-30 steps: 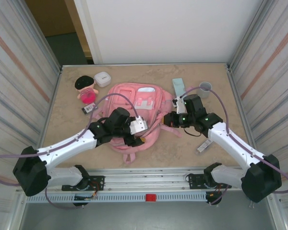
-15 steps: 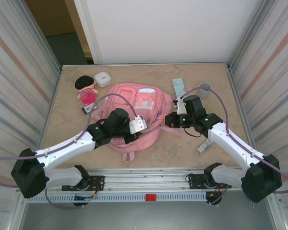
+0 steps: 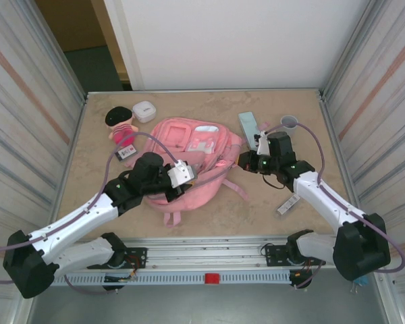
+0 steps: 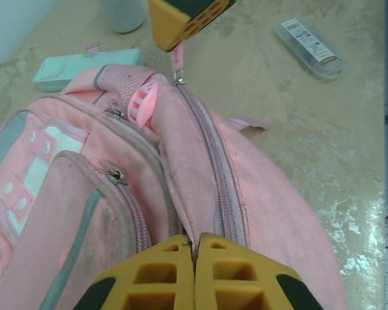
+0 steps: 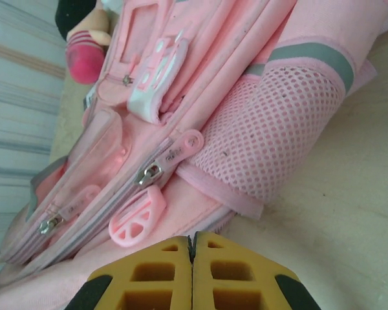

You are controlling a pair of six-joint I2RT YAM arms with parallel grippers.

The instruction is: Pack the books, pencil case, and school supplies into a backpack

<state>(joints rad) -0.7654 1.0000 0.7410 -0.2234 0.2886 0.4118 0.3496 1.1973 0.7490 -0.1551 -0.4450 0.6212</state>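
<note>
Far left on the marbled beige table (image 3: 202,108): a black-haired pink doll (image 3: 121,126), lying just beside a small rounded white box (image 3: 144,111), to that box's near left. Far right: a grey cup (image 3: 288,124), upright, mouth open upward. Ribbed metal walls (image 3: 27,101) to left and right; a white panel (image 3: 236,40) beyond the far edge.

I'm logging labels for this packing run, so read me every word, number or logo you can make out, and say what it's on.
No text here can be read.
Stick: dark print on its label, too blurred to read.
Zip tab on the backpack: tiny marks, too small to read.
Book: pale label, too small to read.
</note>
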